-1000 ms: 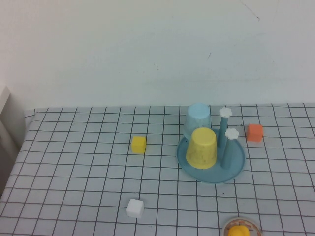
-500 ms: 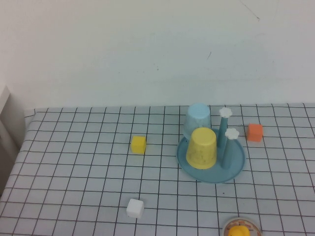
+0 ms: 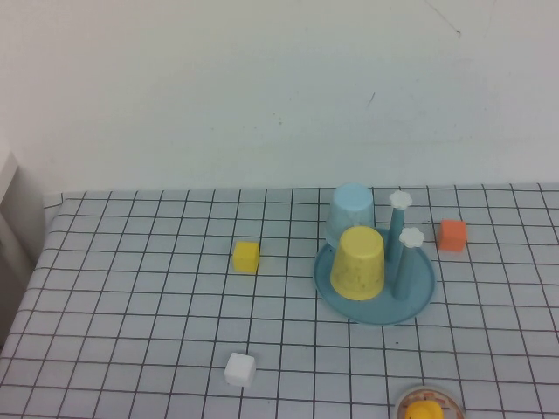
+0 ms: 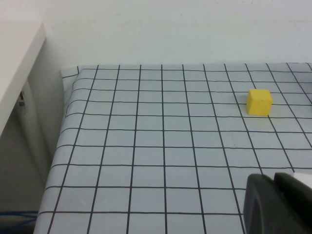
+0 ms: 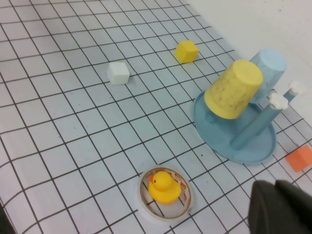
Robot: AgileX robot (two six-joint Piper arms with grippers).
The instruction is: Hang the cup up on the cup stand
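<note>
The yellow cup (image 3: 358,262) sits upside down and tilted over a peg of the blue cup stand (image 3: 421,295); it also shows in the right wrist view (image 5: 234,88), on the stand (image 5: 256,146). Two free pegs with white flower knobs (image 3: 411,236) stand beside it. Neither gripper shows in the high view. My left gripper (image 4: 274,178) is shut and empty over the table's left part. My right gripper (image 5: 275,185) is shut and empty, near the front right, well apart from the stand.
A pale blue cup (image 3: 352,214) hangs upside down at the stand's back. A small yellow cube (image 3: 246,256), a white cube (image 3: 239,368) and an orange cube (image 3: 452,235) lie on the checked cloth. A yellow duck in a tape ring (image 3: 425,410) sits at the front edge.
</note>
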